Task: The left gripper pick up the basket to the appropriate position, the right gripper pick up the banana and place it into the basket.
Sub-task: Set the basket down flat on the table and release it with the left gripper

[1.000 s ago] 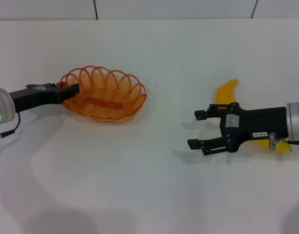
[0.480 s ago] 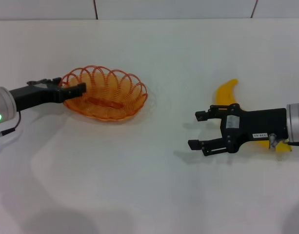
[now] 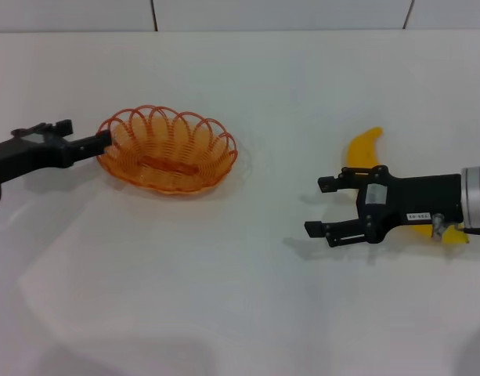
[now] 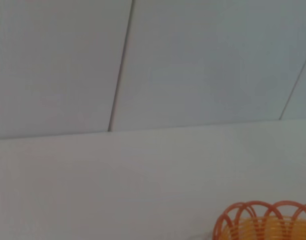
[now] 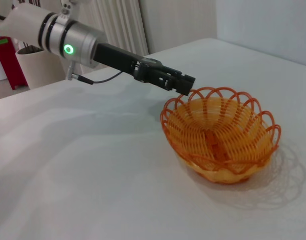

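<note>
On the near right of the white surface (image 3: 224, 298), the right pincer (image 3: 322, 206) hangs with its two fingers apart, gripping nothing, pointing left. The yellow banana (image 3: 363, 149) lies just behind it, partly hidden by the black wrist, its tip curving toward the far side. Well apart to the left, the orange wire basket (image 3: 167, 150) sits on the surface. The left pincer (image 3: 105, 139) has its tip at the basket's left rim, fingers wide apart; whether it touches the rim cannot be told.
</note>
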{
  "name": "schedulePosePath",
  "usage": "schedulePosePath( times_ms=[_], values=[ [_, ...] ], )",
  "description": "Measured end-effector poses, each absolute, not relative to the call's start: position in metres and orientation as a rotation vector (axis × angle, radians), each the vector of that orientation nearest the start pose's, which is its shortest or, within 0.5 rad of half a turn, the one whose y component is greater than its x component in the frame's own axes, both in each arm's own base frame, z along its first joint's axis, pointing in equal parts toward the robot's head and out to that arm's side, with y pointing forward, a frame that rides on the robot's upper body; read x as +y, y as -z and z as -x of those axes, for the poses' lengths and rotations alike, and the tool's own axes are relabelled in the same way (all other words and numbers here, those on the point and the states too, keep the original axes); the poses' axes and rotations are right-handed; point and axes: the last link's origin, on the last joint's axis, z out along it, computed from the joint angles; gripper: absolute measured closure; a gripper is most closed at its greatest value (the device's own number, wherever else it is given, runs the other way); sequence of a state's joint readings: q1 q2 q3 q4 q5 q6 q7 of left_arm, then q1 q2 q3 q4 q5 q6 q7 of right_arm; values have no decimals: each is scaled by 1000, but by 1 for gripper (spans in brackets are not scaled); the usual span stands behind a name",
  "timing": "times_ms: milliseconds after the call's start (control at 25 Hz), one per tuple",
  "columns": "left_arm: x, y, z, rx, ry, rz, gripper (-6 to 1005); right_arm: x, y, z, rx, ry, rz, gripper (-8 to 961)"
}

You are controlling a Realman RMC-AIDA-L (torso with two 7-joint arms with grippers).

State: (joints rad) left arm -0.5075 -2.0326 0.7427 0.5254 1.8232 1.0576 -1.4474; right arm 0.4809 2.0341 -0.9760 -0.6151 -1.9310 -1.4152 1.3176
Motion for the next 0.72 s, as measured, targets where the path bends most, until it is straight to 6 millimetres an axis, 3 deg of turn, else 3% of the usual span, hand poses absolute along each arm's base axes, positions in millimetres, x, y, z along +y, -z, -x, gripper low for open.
schedulePosePath(
  times_ms=[240, 480, 720],
  values=[
    [357, -12, 325, -908, 535, 2284, 103, 320, 22, -283, 549, -462, 2821, 74],
    [327, -11, 344, -811, 486, 2338, 103, 323, 15, -278, 546, -543, 2771, 74],
    [312, -16, 355, -714, 461, 2344, 103, 328, 8, -280, 544, -557, 2692, 74]
  ],
)
